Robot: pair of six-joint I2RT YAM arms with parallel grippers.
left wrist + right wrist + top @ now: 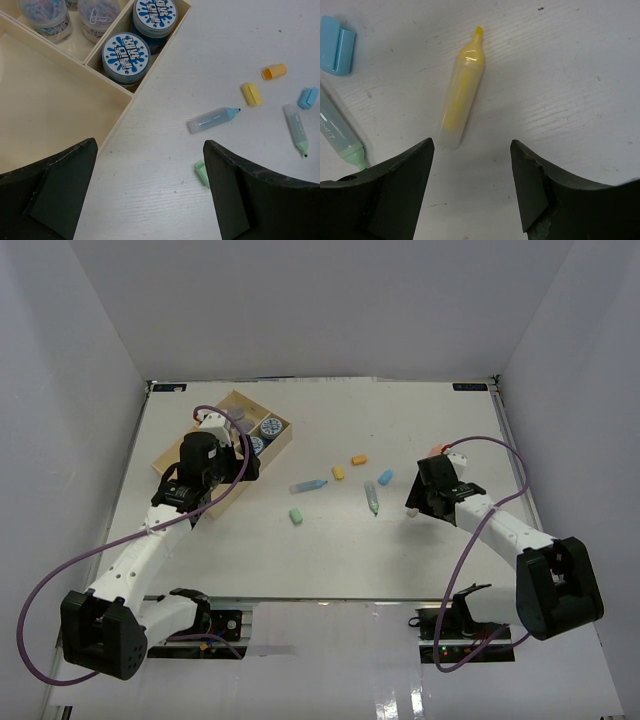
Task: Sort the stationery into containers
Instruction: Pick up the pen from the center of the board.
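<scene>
The pale-wood tray (236, 398) lies at the back left. In the left wrist view its long section (45, 100) is bare. One small section holds two blue-and-white rolls (126, 55), the other clear tubs of coloured paper clips (45, 15). My left gripper (230, 480) is open and empty over the tray's near corner (150, 170). A blue stick (212, 120), green stick (296, 129), and yellow (252, 94), orange (274, 71), blue (308, 98) and green (201, 173) stubby pieces lie on the table. My right gripper (418, 502) is open and empty just behind a yellow stick (461, 97), its jaws (472, 165) apart from it.
A pink-orange piece (436, 449) shows behind the right wrist. White walls enclose the table on three sides. In the right wrist view, the blue piece (337, 45) and the green stick's tip (340, 135) lie left of the yellow stick.
</scene>
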